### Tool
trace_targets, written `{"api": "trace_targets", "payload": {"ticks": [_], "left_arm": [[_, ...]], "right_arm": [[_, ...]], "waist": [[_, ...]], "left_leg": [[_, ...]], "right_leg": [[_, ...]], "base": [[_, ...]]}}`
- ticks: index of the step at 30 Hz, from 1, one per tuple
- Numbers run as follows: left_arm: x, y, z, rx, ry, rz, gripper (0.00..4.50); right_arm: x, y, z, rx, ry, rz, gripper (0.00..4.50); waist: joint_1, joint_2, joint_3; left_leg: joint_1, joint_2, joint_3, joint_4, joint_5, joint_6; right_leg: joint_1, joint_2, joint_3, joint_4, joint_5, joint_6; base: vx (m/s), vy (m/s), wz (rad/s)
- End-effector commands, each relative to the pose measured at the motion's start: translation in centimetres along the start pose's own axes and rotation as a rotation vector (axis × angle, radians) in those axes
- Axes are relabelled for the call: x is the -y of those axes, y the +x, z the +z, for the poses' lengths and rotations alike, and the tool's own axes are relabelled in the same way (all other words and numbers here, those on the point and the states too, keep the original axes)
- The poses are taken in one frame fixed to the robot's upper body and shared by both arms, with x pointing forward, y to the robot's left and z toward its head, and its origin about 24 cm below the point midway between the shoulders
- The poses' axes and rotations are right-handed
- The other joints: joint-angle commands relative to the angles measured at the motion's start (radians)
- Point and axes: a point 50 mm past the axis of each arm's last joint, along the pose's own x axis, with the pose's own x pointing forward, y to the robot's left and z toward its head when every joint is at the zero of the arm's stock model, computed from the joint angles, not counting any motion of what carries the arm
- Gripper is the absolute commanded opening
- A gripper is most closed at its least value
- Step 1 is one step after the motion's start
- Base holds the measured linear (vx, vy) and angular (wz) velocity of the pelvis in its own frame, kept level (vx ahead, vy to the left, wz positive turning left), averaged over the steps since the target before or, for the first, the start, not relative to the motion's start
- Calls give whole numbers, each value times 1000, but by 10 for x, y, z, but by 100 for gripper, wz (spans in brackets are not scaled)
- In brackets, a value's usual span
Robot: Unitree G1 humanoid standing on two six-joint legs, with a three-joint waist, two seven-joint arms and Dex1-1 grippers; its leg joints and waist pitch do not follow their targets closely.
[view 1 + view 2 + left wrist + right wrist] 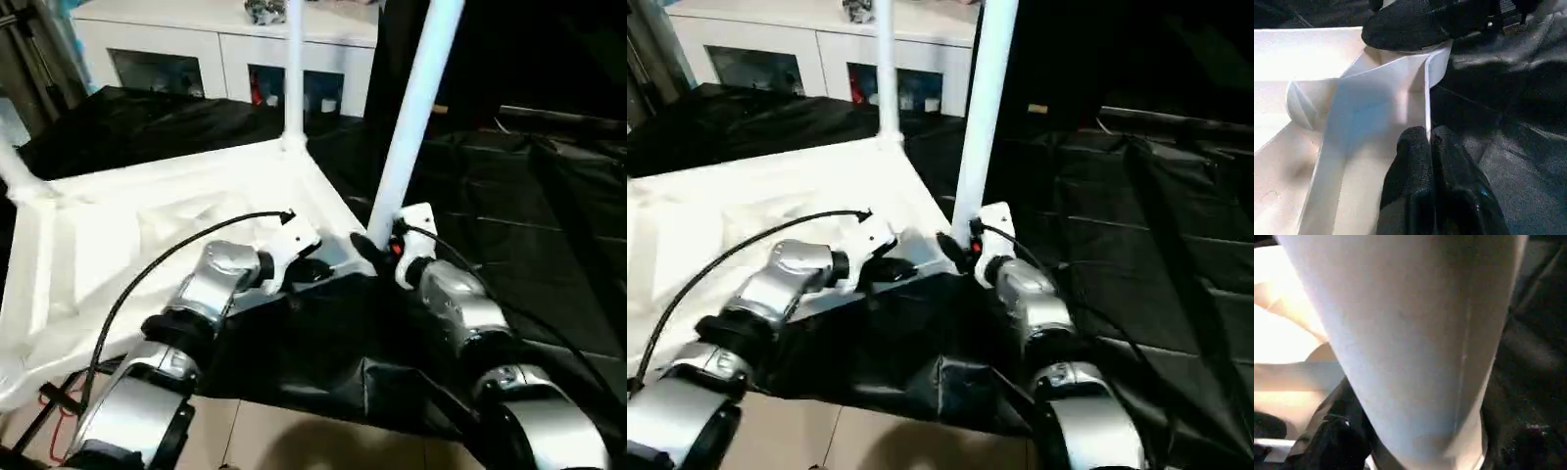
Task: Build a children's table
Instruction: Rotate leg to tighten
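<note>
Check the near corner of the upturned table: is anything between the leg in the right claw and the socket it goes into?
Nothing visible does. The leg held by the right claw already stands at the corner socket of the table top. The left claw pinches the rim beside it.

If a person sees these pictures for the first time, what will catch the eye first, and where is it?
The white table top lies upside down on black sheeting, ribbed underside up, with legs rising from its corners. Most striking is the near leg, leaning slightly, with the right tool closed around its base at the corner socket. The left tool pinches the table's thin side wall just beside that corner.
</note>
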Motion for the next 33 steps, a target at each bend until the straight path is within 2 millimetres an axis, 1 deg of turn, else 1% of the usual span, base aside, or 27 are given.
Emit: {"api": "trace_targets", "payload": {"ticks": [1, 2, 3, 4, 5, 6, 7, 10, 12, 13, 14, 16, 17, 18, 19, 21, 23, 24, 25, 26, 28, 30, 31, 33], "left_arm": [[16, 18, 19, 64, 45, -90, 0], [16, 17, 18, 63, 48, -93, 0], [15, 14, 16, 62, 58, -104, 0], [15, 14, 16, 62, 58, -105, 0], [14, 13, 15, 60, 61, -108, 0], [14, 10, 14, 58, 68, -126, 0], [13, 7, 12, 51, 73, -137, 0], [13, 1, 7, 49, 88, -178, 0], [11, -3, 5, 47, 95, -192, 0], [11, -3, 5, 47, 96, -193, 0], [10, -6, 3, 43, 95, -203, 0], [9, -9, 2, 44, 102, -223, 0], [9, -9, 2, 44, 102, -223, 0], [9, -11, 2, 46, 105, -233, 0], [9, -13, 1, 43, 109, -246, 0], [8, -16, -1, 35, 111, -262, 0], [7, -20, -2, 25, 114, -285, 0], [7, -20, -2, 23, 114, -289, 0], [7, -20, -2, 22, 114, -290, 0], [7, -21, -3, 19, 115, -299, 0], [7, -21, -3, 17, 116, -304, 0], [7, -21, -3, 17, 115, -303, 0], [7, -21, -3, 17, 115, -297, 0], [7, -20, -3, 17, 113, -287, 0]], "right_arm": [[-28, 9, -20, -94, 18, 130, 315], [-27, 8, -19, -91, 8, 135, 331], [-23, 6, -16, -86, -36, 155, 338], [-22, 5, -16, -86, -38, 156, 348], [-21, 4, -15, -83, -45, 179, 348], [-20, 0, -14, -77, -60, 242, 348], [-20, -3, -12, -70, -82, 294, 348], [-18, -13, -11, -70, -157, 409, 348], [-14, -21, -11, -78, -157, 489, 348], [-14, -22, -11, -79, -158, 500, 348], [-10, -27, -9, -84, -160, 541, 348], [-7, -31, -7, -86, -154, 569, 348], [-7, -31, -7, -86, -154, 569, 348], [-5, -33, -6, -88, -148, 584, 334], [-4, -36, -6, -101, -132, 621, 334], [-4, -40, -6, -122, -110, 665, 308], [-3, -44, -6, -137, -96, 696, 302], [-3, -44, -7, -142, -95, 703, 288], [-3, -44, -7, -142, -95, 704, 288], [-4, -45, -8, -147, -96, 713, 271], [-5, -45, -8, -148, -94, 718, 267], [-7, -45, -9, -147, -88, 718, 261], [-8, -44, -9, -146, -84, 715, 259], [-9, -43, -10, -142, -85, 702, 258]], "waist": [[-1, 6, -50], [-1, 5, -49], [-1, 4, -49], [0, 5, -51], [0, 5, -51], [0, 2, -52], [1, 3, -53], [6, 1, -55], [10, 1, -54], [12, 1, -53], [13, -2, -53], [19, 0, -51], [22, 1, -51], [23, 1, -50], [25, 0, -50], [30, -1, -52], [34, -2, -54], [34, 0, -54], [34, 0, -54], [35, 0, -54], [35, 2, -53], [36, 1, -52], [35, 3, -52], [35, 2, -53]], "left_leg": [[0, 21, -2, -64, -248, 27], [1, 21, -1, -63, -251, 28], [0, 22, -2, -63, -253, 30], [-1, 21, -2, -62, -248, 31], [-2, 22, -2, -62, -241, 32], [-2, 22, -1, -61, -233, 39], [-3, 22, 0, -59, -221, 50], [-6, 23, 1, -55, -180, 74], [-8, 24, 2, -53, -170, 86], [-7, 25, 4, -52, -177, 91], [-6, 27, 4, -53, -181, 90], [-3, 28, 5, -53, -199, 89], [-3, 29, 4, -55, -207, 82], [-3, 29, 4, -55, -211, 72], [-2, 29, 3, -56, -214, 68], [-3, 29, 3, -54, -195, 72], [-3, 28, 4, -52, -174, 79], [-4, 28, 3, -52, -169, 81], [-4, 29, 4, -52, -166, 78], [-3, 29, 3, -52, -167, 76], [-2, 29, 4, -53, -179, 69], [-2, 29, 3, -54, -188, 62], [-2, 29, 2, -55, -191, 59], [-2, 29, 2, -55, -188, 56]], "right_leg": [[46, -59, 45, -82, -182, -214], [46, -59, 45, -82, -185, -215], [47, -60, 44, -83, -191, -214], [48, -60, 44, -82, -187, -213], [49, -60, 45, -80, -178, -214], [50, -59, 45, -79, -159, -219], [52, -59, 44, -76, -132, -226], [56, -59, 43, -69, -60, -242], [58, -56, 40, -66, -38, -250], [56, -57, 40, -67, -46, -255], [55, -58, 40, -68, -57, -255], [53, -59, 40, -71, -100, -252], [52, -60, 40, -72, -127, -248], [51, -61, 41, -73, -144, -244], [51, -60, 41, -75, -155, -239], [52, -60, 42, -71, -131, -239], [54, -59, 42, -67, -94, -244], [53, -60, 41, -66, -82, -249], [52, -60, 40, -65, -75, -251], [52, -60, 40, -65, -75, -252], [51, -61, 40, -67, -94, -251], [52, -62, 40, -69, -115, -246], [52, -61, 40, -69, -122, -243], [52, -61, 40, -69, -118, -242]], "base": [[0, 0, 0], [0, 0, 0], [0, 0, 0], [0, 0, 0], [0, 0, 0], [0, 0, 0], [0, 0, 0], [0, 0, 0], [0, 0, 0], [0, 0, 0], [0, 0, 0], [0, 0, 0], [0, 0, 0], [0, 0, 0], [0, 0, 0], [0, 0, 0], [0, 0, 0], [0, 0, 0], [0, 0, 0], [0, 0, 0], [0, 0, 0], [0, 0, 0], [0, 0, 0], [0, 0, 0]]}}
